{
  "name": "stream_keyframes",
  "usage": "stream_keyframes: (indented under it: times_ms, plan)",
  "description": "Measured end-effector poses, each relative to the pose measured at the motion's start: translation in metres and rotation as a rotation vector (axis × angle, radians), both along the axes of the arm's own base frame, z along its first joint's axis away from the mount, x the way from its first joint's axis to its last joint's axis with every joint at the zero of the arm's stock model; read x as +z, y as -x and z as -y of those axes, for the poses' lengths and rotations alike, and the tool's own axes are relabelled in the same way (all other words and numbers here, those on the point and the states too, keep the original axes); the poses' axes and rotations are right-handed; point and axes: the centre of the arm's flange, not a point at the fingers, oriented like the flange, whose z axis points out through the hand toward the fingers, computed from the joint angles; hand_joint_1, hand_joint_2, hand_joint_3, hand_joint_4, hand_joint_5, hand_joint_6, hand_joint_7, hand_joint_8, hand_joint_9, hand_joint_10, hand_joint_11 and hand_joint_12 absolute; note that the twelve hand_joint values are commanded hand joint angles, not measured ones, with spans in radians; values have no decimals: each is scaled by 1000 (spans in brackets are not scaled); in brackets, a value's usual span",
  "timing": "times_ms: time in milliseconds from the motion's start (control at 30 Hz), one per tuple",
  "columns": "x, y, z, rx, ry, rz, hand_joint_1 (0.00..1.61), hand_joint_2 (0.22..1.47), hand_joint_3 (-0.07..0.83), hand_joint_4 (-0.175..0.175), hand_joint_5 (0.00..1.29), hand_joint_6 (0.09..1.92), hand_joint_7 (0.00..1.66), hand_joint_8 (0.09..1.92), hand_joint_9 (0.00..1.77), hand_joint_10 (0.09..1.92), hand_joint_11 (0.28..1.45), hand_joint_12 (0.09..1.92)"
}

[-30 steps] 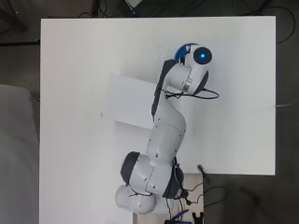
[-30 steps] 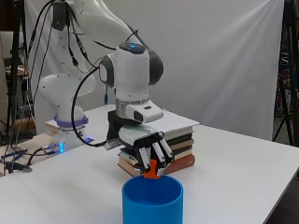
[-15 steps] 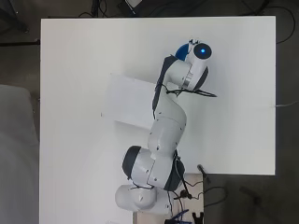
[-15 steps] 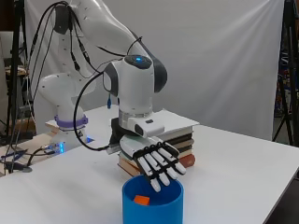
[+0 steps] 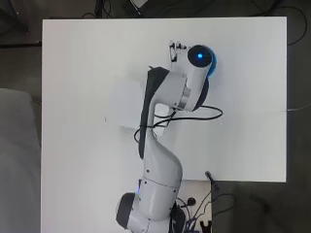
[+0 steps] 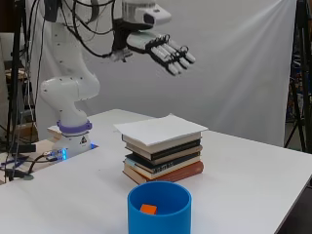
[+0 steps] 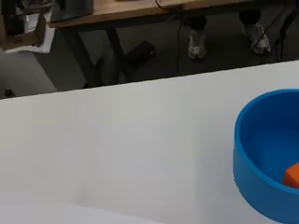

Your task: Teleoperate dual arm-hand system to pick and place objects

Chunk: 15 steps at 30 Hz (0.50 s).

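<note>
Orange block (image 6: 148, 209) inside blue cup (image 6: 159, 210), hand (image 6: 163, 47) spread high above

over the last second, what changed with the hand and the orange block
The hand let go of the orange block, which now lies inside the blue container. A second ago the fingers were curled on it just above the rim; they then opened, and the arm lifted the hand high above the table, fingers straight and holding nothing. The stack of books and the container stayed put.
</note>
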Motion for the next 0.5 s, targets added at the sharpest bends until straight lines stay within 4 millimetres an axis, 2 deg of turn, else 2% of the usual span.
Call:
stream_keyframes:
  times_ms: [67,133,200,367,500]
  plan:
    - [28,18,-19,54,14,55,55,932,2,-49,175,87,372,87,466,87,407,87]
    - [38,32,-36,90,26,78,63,940,2,-58,191,87,442,87,526,87,419,87]
    - [44,48,-54,121,46,92,72,950,3,-54,216,87,462,87,558,87,430,87]
    - [48,91,-98,148,104,158,119,959,3,-24,215,87,341,87,483,87,431,87]
    - [49,99,-140,171,125,199,139,970,6,-29,208,87,313,87,475,87,445,87]
